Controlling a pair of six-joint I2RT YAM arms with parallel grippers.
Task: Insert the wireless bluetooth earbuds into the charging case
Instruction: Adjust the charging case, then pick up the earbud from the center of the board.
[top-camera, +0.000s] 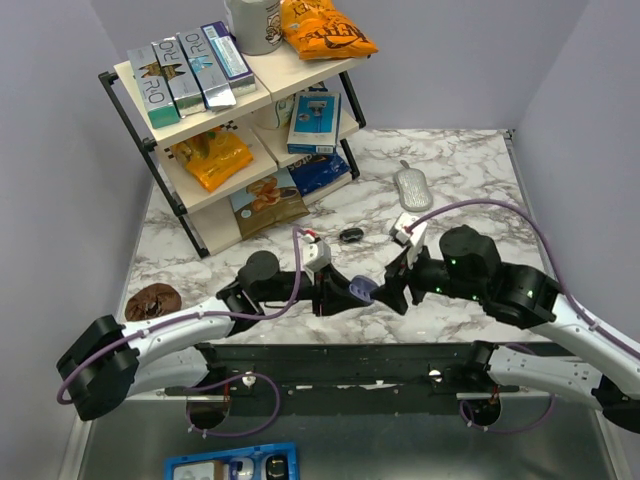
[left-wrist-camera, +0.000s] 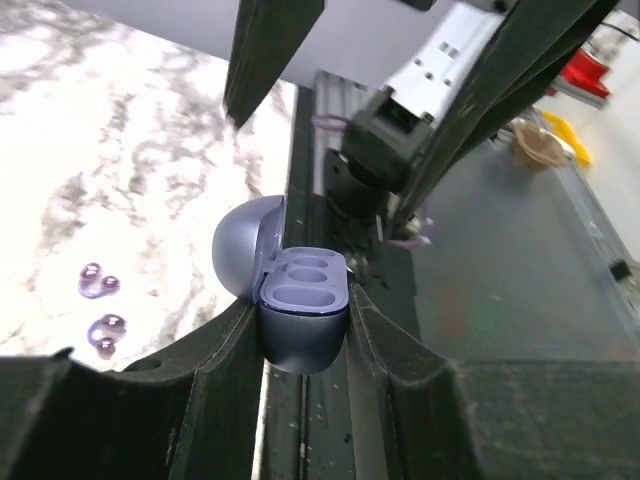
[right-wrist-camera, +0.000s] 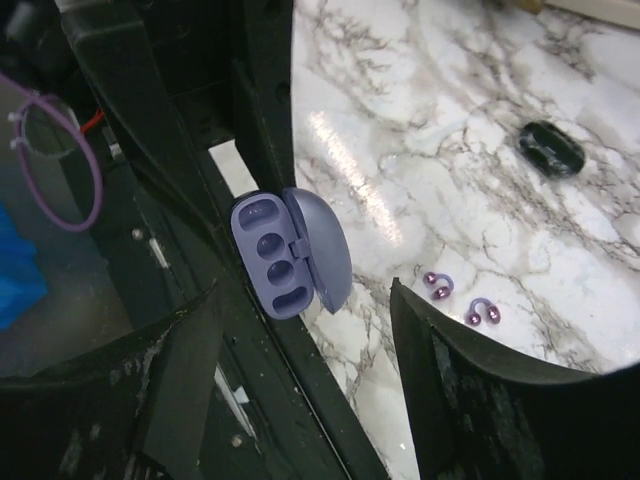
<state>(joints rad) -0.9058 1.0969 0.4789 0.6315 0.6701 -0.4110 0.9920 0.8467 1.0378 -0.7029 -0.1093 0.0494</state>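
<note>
Outside the open charging case, purple earbuds lie on marble.

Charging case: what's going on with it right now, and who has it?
The left gripper is shut on the charging case, whose lid stands open; its wells look empty. The right gripper sits close by the case with its jaws open, and they grip nothing. The two purple earbuds lie on the marble table, apart from the case, so neither has been inserted yet.
</note>
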